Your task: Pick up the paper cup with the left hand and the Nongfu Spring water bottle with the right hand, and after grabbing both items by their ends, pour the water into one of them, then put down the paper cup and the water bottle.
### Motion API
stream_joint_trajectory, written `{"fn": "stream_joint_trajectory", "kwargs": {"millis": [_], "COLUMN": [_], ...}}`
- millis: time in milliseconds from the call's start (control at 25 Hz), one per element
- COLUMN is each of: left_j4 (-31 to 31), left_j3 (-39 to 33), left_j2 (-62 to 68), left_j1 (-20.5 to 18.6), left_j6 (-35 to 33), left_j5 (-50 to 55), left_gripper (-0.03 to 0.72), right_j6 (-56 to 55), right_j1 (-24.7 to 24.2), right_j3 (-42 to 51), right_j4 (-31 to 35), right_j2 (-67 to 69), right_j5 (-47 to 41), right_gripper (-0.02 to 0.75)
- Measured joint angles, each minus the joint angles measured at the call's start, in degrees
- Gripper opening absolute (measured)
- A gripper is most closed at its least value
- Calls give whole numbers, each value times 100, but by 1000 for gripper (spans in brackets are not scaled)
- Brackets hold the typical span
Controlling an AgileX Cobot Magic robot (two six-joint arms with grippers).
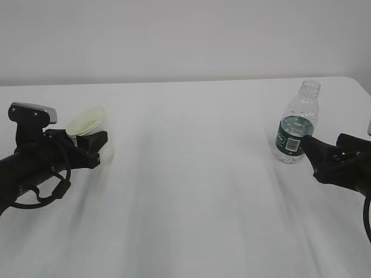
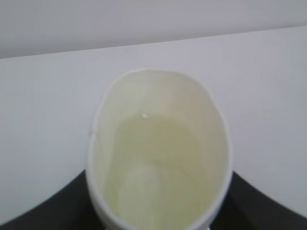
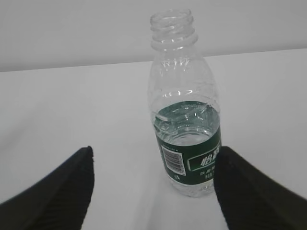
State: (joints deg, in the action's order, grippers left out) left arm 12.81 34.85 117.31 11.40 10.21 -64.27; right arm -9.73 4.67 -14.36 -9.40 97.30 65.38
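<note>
Left hand [image 1: 87,139] around paper cup [image 1: 87,123]

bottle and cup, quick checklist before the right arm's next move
1. Water bottle standing upright: ok
2. Bottle neck uncapped: ok
3. Water in the bottle: ok
4. Bottle between the open jaws of the right hand: not ok, it is in front of them
5. Paper cup gripped by the left hand: ok
6. Cup level: not ok, it is tilted; whether it holds water: cannot tell
</note>
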Motion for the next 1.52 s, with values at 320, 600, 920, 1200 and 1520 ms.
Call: {"fn": "stream_joint_trajectory", "kwargs": {"millis": [320, 600, 920, 1200, 1520], "left_j4": [-1123, -1427, -1435, -1435, -1435], "left_j3": [0, 88, 583, 800, 823], "left_j2": [0, 35, 381, 743, 941], "left_j1": [0, 0, 0, 0, 0], "left_j6": [-320, -429, -511, -515, -524], "left_j5": [0, 0, 0, 0, -204], "left_gripper": [400, 400, 400, 399, 398], "right_j6": [0, -4, -4, -4, -4], "right_j1": [0, 0, 0, 0, 0], "right_j3": [0, 0, 0, 0, 0], "right_j4": [0, 0, 0, -9, -92], "right_j2": [0, 0, 0, 0, 0], "right_j5": [0, 0, 0, 0, 0], "right_gripper": [590, 590, 590, 590, 590]}}
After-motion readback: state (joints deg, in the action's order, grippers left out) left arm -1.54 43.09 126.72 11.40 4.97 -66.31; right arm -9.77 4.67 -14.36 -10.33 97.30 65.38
